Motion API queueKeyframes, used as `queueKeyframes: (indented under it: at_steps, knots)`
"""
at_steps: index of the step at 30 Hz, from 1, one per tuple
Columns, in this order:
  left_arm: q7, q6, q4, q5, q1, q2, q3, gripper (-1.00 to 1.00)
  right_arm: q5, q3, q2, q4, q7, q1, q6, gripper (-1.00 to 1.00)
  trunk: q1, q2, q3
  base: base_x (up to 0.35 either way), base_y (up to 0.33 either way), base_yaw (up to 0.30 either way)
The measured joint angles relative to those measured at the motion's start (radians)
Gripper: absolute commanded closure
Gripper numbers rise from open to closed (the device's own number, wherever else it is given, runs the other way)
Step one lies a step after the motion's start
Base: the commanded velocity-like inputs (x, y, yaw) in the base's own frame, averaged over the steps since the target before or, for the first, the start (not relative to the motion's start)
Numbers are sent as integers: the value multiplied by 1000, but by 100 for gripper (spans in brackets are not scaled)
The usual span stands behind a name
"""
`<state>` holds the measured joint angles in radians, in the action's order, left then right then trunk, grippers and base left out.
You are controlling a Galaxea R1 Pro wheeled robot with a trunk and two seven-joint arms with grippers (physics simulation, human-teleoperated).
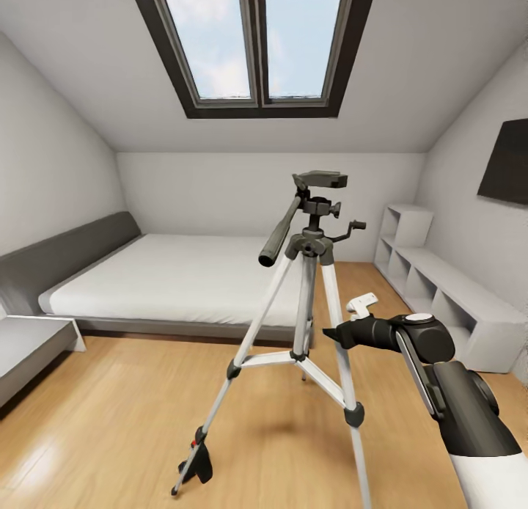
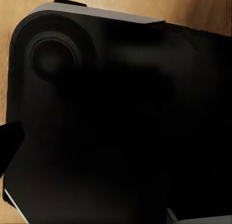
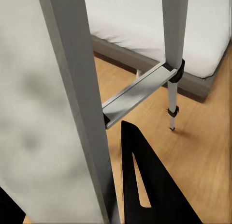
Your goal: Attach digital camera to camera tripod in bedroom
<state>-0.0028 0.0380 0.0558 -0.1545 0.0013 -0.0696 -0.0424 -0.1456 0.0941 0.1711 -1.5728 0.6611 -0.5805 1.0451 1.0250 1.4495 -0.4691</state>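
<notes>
The right gripper (image 1: 334, 337) is nearest, reaching out level to the camera tripod (image 1: 312, 245) and meeting its right front leg about halfway up. In the right wrist view one black slotted finger (image 3: 145, 185) lies just beside that silver leg (image 3: 72, 112), which looms large and blurred. A dark corner shows on the leg's other side. I cannot tell whether the claw is clamped on the leg or only set loosely around it.

In the left wrist view, a big dark rounded body (image 2: 121, 127) with a round recess sits right in front of the lens, with wood floor behind it. A dark tip pokes in at one edge. I cannot tell what this body is, nor how the left claw stands.

At the foot of the tripod's left front leg, a small black thing with a red spot on top, seemingly the digital camera (image 1: 196, 461), rests on the floor (image 1: 110, 421) against the leg. The tripod's head plate is bare, and its black pan handle (image 1: 280, 237) slants down toward the left.

Behind the tripod lies the white bed (image 1: 176, 278). Low white shelves (image 1: 440, 289) run along the wall to the tripod's right, with a dark wall TV (image 1: 506, 164) above them. The skylight (image 1: 253, 43) sits high above the tripod.
</notes>
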Motion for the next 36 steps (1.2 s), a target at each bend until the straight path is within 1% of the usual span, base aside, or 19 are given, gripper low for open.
queueKeyframes:
  at_steps: [10,16,20,36]
  knots:
    - [0,0,0,-3,0,-1,0,-100,0,3,3,0,2,0,0,100,0,0,0,0,-283,0]
    - [0,0,0,-3,0,-1,0,-100,-1,3,21,0,2,0,0,100,0,0,0,0,-287,0]
    - [0,1,0,-3,0,-1,0,-100,0,3,26,0,2,0,0,100,0,0,0,0,-290,0]
    - [0,0,0,-3,0,-2,0,-100,0,6,28,0,2,0,0,100,0,0,0,0,-291,0]
